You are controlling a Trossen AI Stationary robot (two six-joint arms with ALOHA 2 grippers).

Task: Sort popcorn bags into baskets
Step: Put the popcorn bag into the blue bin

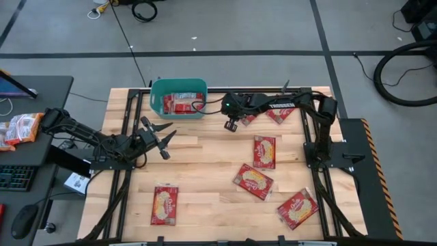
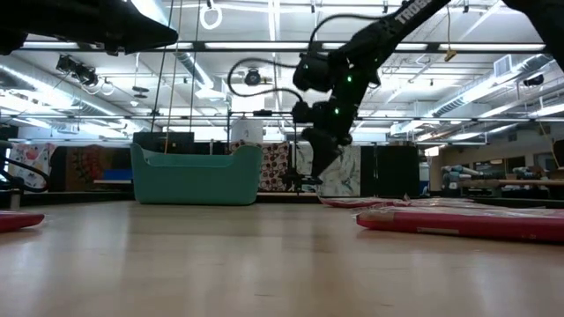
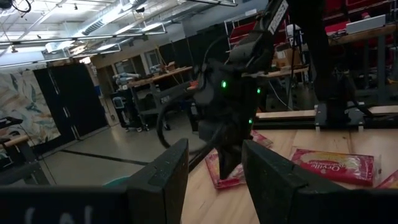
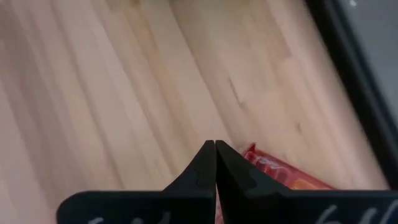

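Red popcorn bags lie flat on the wooden table: three right of centre (image 1: 264, 152) (image 1: 253, 181) (image 1: 298, 208), one near the front left (image 1: 164, 204), and two by the far edge (image 1: 280, 113) (image 1: 247, 119). More lie inside the teal basket (image 1: 177, 98) (image 2: 196, 174) at the far edge. My right gripper (image 1: 231, 124) (image 4: 215, 144) hangs shut just above the table, right of the basket, beside a far-edge bag (image 4: 273, 171). My left gripper (image 1: 158, 137) (image 3: 214, 149) is open and holds nothing, near the basket, facing the right arm.
A dark side desk left of the table carries paler orange-and-white packets (image 1: 20, 128), a keyboard and a mouse. Black frame rails run along the table's edges. Bare wood lies between the two grippers and at the table's centre front. A cable trails from the right arm over the basket.
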